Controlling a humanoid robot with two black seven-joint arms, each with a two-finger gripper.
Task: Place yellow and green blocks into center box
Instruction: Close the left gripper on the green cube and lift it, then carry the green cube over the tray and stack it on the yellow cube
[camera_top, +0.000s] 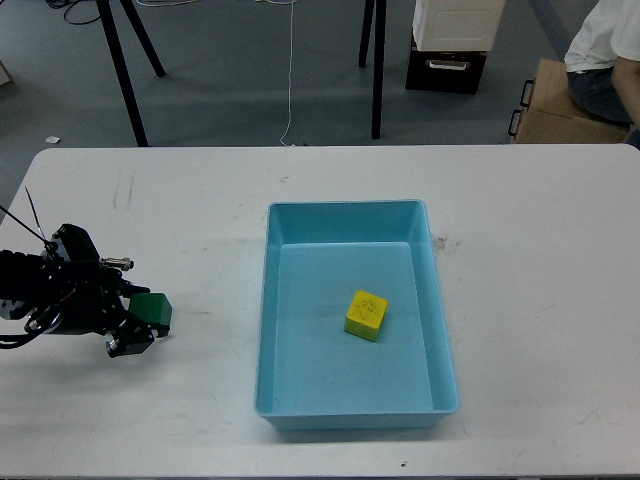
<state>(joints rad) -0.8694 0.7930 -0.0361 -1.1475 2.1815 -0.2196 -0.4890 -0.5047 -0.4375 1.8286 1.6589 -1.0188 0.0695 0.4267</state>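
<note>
The left claw (135, 322) is seen low over the table (540, 230), at the left edge, closed around the green block (155, 310). How wide the fingers stand cannot be told. The right claw is not seen. The light blue tray (440, 330) lies well apart at center, the yellow block (366, 315) resting inside.

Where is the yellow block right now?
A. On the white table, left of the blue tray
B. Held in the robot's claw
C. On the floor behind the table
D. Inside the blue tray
D. The yellow block lies on the floor of the light blue tray, right of its middle, touching no wall; the block at the left gripper is the green block, outside the tray.
</note>
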